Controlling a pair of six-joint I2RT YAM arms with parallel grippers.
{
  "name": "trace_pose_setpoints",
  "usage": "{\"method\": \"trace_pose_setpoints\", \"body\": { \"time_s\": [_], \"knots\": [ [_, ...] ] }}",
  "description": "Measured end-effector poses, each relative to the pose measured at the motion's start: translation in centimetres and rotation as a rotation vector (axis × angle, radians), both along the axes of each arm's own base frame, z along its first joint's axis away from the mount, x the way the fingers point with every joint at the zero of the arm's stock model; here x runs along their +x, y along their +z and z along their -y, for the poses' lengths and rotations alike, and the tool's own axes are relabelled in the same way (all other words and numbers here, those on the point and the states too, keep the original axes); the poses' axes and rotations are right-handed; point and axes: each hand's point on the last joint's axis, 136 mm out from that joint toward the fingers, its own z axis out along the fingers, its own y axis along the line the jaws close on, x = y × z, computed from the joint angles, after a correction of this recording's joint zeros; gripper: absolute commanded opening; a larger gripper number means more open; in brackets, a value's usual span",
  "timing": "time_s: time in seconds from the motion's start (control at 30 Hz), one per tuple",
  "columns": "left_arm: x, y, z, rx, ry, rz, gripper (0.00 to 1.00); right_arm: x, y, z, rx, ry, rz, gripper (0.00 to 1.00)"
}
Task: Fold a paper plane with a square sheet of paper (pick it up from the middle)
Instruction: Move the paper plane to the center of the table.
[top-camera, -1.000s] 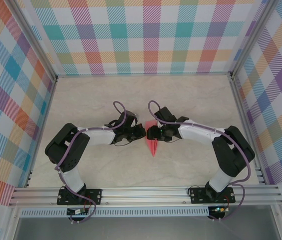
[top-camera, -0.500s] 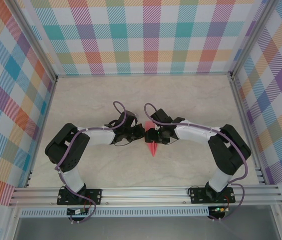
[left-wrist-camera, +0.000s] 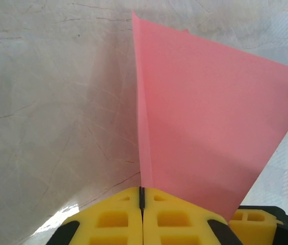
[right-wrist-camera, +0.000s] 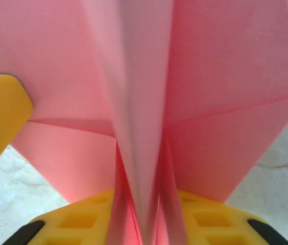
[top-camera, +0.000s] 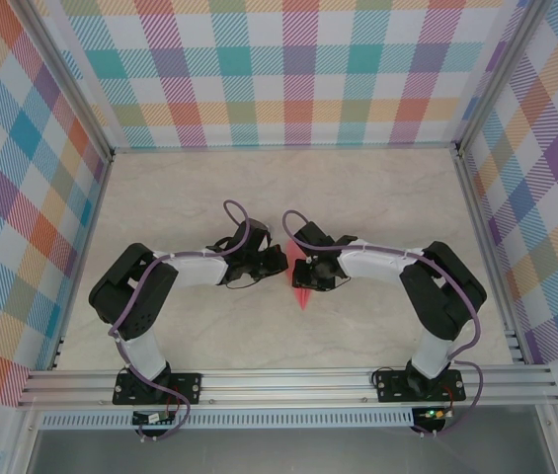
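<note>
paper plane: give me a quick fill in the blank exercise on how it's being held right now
1. The paper plane is ____ in colour.
2. In the top view its pointed tip aims at the ____ edge of the table, where the arm bases sit.
3. The left gripper is ____ on the plane's edge.
4. The right gripper, closing around the folded layers, has ____ pads.
Missing words: pink; near; shut; yellow.
</note>
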Motion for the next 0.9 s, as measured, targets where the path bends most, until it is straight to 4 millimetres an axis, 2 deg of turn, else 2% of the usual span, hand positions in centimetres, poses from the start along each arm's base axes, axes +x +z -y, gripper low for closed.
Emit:
{"method": "trace_pose_setpoints", "body": {
  "time_s": [0.2, 0.33, 0.5, 0.67, 0.9],
  "knots": [
    [0.0, 0.5, -1.0, 0.040, 0.033, 0.009, 0.32, 0.2, 0.1, 0.8, -0.049, -0.018, 0.008, 0.08],
    [0.2, 1.6, -2.4, 0.088, 0.078, 0.041, 0.52, 0.5, 0.5, 1.4, -0.087, -0.027, 0.017, 0.06],
    [0.5, 3.5, -5.3, 0.187, 0.170, 0.100, 0.78, 1.1, 1.2, 1.8, -0.128, -0.036, 0.036, 0.08],
    [0.3, 4.3, -9.1, 0.313, 0.275, 0.138, 0.88, 1.7, 0.9, 1.9, -0.165, -0.040, 0.034, 0.10],
    [-0.7, 3.8, -13.2, 0.466, 0.372, 0.131, 0.96, 1.8, -0.2, 2.0, -0.206, -0.037, 0.003, 0.12]
  ]
}}
